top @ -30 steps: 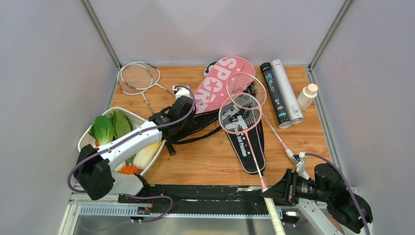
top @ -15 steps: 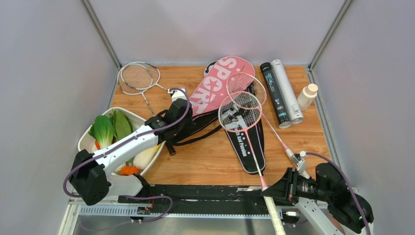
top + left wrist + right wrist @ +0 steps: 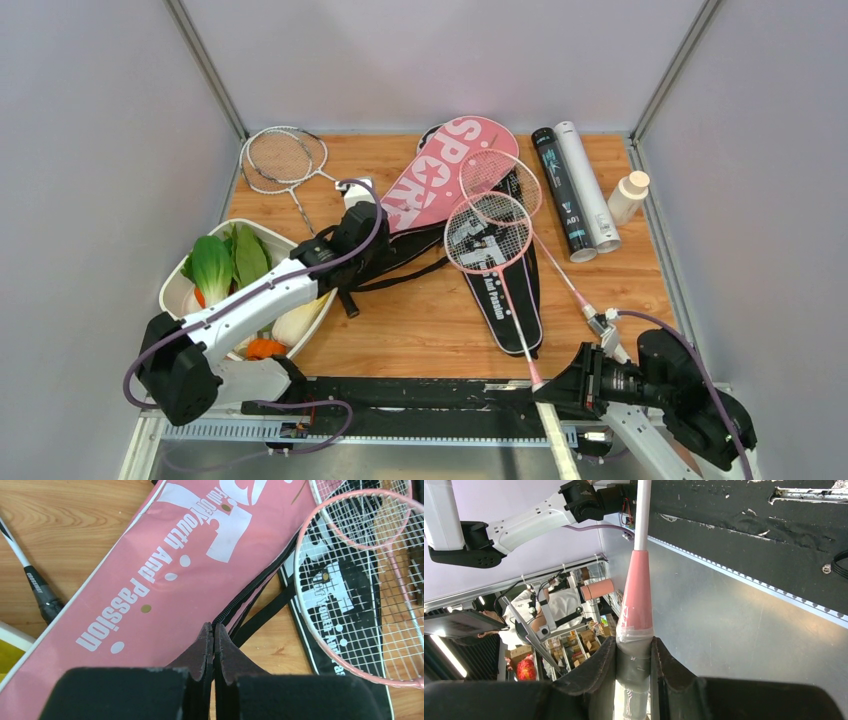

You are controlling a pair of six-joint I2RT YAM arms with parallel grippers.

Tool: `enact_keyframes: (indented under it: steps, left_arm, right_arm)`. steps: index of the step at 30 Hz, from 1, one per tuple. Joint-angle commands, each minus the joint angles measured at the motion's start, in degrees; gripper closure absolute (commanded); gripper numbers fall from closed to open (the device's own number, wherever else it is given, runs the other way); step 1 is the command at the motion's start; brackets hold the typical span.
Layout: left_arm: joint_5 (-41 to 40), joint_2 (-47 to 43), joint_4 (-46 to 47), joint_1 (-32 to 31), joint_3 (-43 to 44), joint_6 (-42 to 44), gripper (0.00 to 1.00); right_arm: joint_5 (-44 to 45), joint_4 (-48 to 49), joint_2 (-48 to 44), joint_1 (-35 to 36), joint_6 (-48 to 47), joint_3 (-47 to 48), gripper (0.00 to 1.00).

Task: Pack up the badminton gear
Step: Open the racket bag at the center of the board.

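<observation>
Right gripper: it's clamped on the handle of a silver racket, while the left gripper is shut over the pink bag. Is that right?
Not quite: the racket in the right gripper is pink, not silver, as the right wrist view shows. The rest holds: the left gripper is shut over the pink bag.

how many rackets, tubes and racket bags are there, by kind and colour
pink rackets: 2
silver rackets: 2
tubes: 2
racket bags: 2
total: 8
</observation>
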Motion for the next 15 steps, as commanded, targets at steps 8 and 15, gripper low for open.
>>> enact_keyframes:
  steps: [8,15]
  left_arm:
    - [-0.7,-3.4,1.8,0.5,1.2,-2.3,1.00]
    - [2.8,-4.7,4.9,0.4,-1.1,-1.4,1.00]
  right_arm:
    - [-7.7,5.6,0.2,0.3,11.7,-1.3,1.00]
    - [-8.9,8.6,1.9,0.2,11.5,-1.3,1.00]
